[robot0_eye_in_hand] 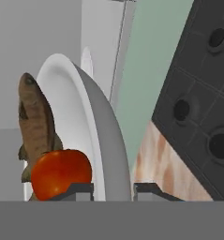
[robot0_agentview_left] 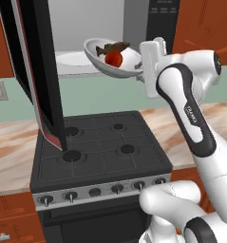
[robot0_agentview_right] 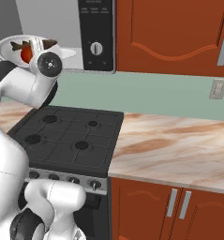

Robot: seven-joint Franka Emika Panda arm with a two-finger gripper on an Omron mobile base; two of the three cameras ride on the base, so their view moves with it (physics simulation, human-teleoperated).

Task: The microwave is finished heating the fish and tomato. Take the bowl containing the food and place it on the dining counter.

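Two-finger gripper (robot0_eye_in_hand: 112, 188) pinched on rim of wide white bowl (robot0_agentview_left: 101, 57), brown fish (robot0_agentview_left: 113, 48) and red tomato (robot0_agentview_left: 114, 58) aboard, outside black microwave (robot0_agentview_right: 97, 35); dining-counter carry remains.

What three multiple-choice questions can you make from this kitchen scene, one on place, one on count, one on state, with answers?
1. Where is the bowl?
A. on the stove
B. lifted before the microwave opening
C. on the marble counter

2. How many stove burners show?
A. two
B. four
C. six

3. How does the microwave door stand?
A. open
B. closed
C. missing

Answers: 1 B, the fingers pinch its rim in the air above the stove; 2 B, four dark rings; 3 A, it swings out over the stove.
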